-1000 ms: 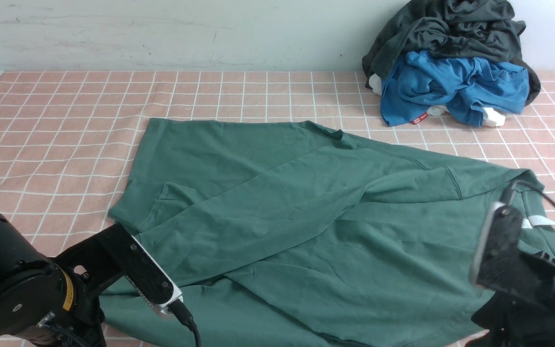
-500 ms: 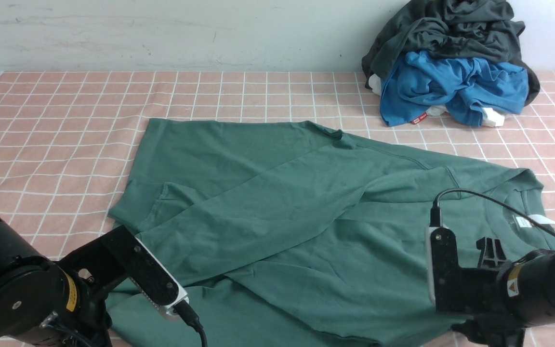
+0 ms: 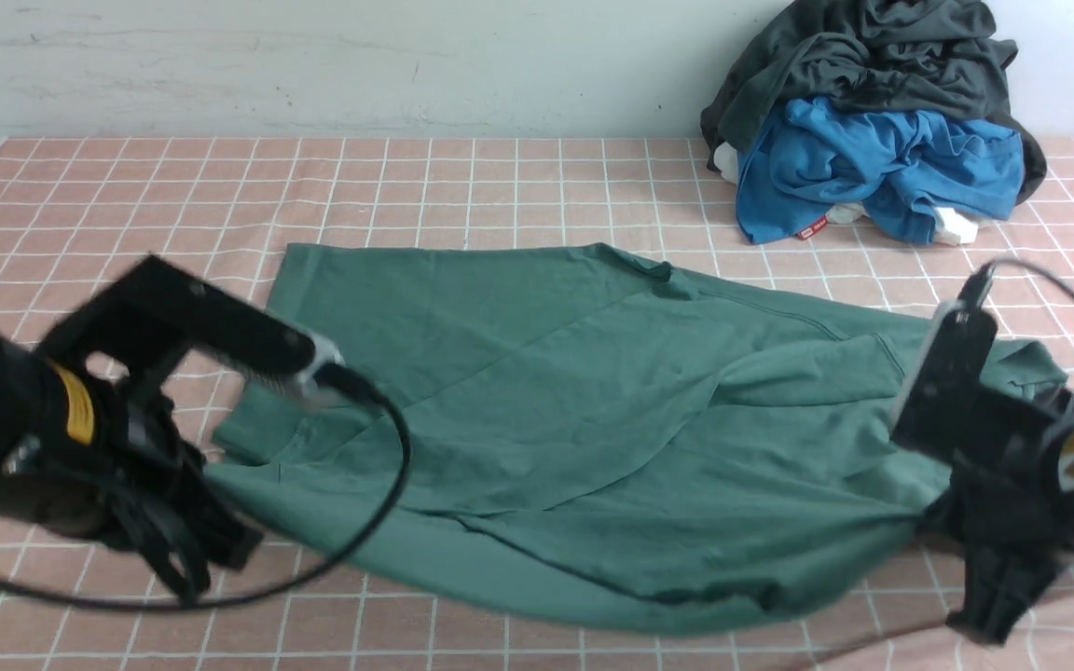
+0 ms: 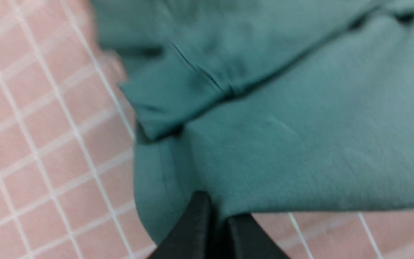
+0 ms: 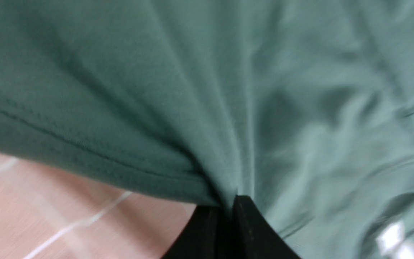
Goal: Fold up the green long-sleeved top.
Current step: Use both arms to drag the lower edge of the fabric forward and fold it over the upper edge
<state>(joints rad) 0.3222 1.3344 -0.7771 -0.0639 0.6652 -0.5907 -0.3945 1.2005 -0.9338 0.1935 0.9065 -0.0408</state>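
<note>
While my left gripper point(image 4: 212, 216) and right gripper point(image 5: 230, 212) each pinch an edge of the top point(image 3: 574, 419), uneven pulling could tug the stretch between them free.

Open checked tabletop point(image 3: 127, 186) fills the upper left of the frame and runs as a free band along the wall point(image 3: 313, 65), above the green top point(image 3: 546, 401) spread across the centre. A pile of dark and blue clothes point(image 3: 873, 121) blocks the upper right corner. The left arm point(image 3: 34, 419) and its looping cable point(image 3: 405, 457) crowd the lower left; the right arm point(image 3: 1003, 447) fills the lower right.
</note>
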